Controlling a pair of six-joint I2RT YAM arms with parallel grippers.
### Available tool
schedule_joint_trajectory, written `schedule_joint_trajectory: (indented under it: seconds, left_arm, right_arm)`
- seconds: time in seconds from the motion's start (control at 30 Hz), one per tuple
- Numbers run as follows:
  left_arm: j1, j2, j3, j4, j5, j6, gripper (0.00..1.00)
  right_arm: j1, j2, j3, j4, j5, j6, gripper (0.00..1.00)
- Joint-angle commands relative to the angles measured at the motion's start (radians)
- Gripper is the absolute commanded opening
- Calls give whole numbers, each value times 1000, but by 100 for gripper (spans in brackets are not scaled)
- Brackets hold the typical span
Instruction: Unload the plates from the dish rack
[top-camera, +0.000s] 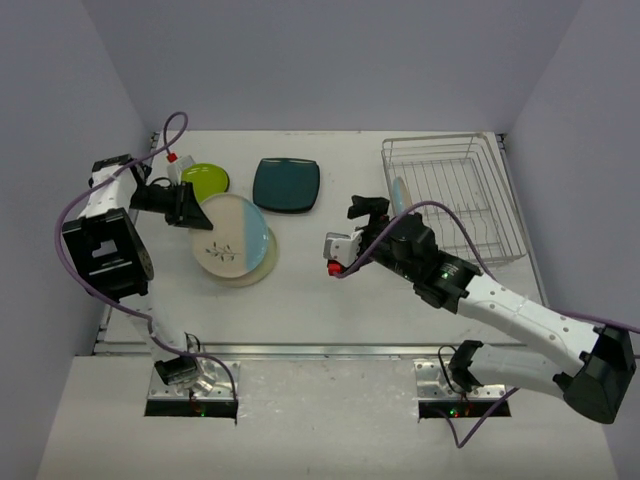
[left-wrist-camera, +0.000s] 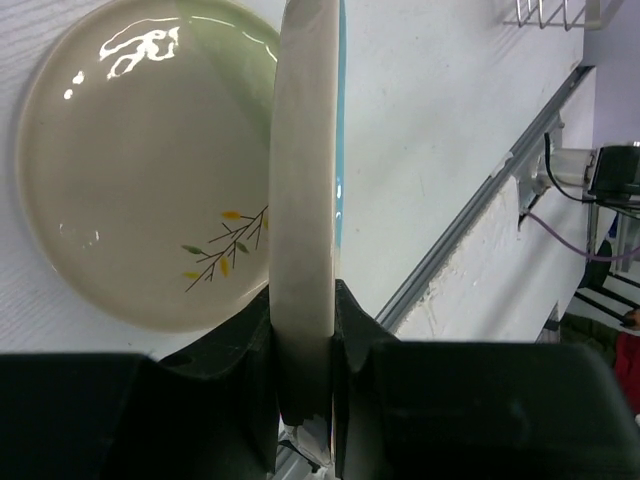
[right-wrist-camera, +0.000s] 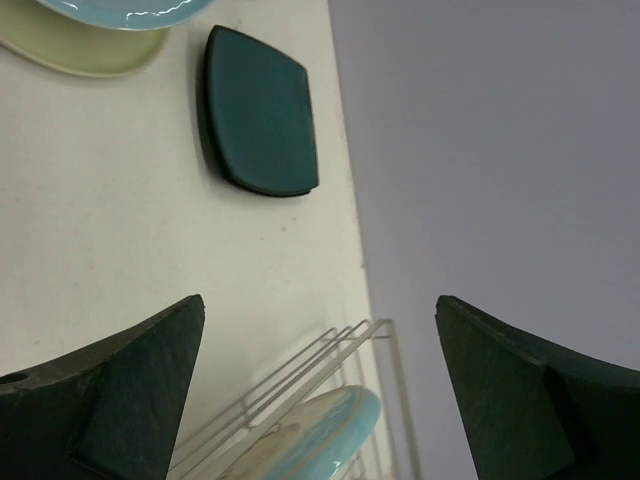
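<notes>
White table (top-camera: 330, 300), lilac walls. Sole racked plate (right-wrist-camera: 320, 435) stands on edge in the dish rack (top-camera: 470, 180), just beyond the right pincer (right-wrist-camera: 320, 300), which gapes wide and empty; that arm is nearer. Rim runs nearly along the jaw gap, so a wrist roll seems needed. Pale blue and cream glaze. Left pincer (left-wrist-camera: 305, 335) is clamped on a cream-and-blue plate (left-wrist-camera: 305, 180).

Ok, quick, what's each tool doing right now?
Left tool: closed on the cream-and-blue plate.
Right tool: open, holding nothing.
</notes>
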Motion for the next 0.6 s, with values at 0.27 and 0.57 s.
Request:
schedule_joint_trajectory:
  seconds: [0.27, 0.57]
  left_arm:
    - [-6, 178, 33, -30, 104, 93, 0]
    - [-7, 135, -108, 282, -113, -98, 26]
  right_arm:
    - [-163, 91, 276, -340, -3, 408, 99]
    - [-184, 114, 307, -370, 8, 434, 99]
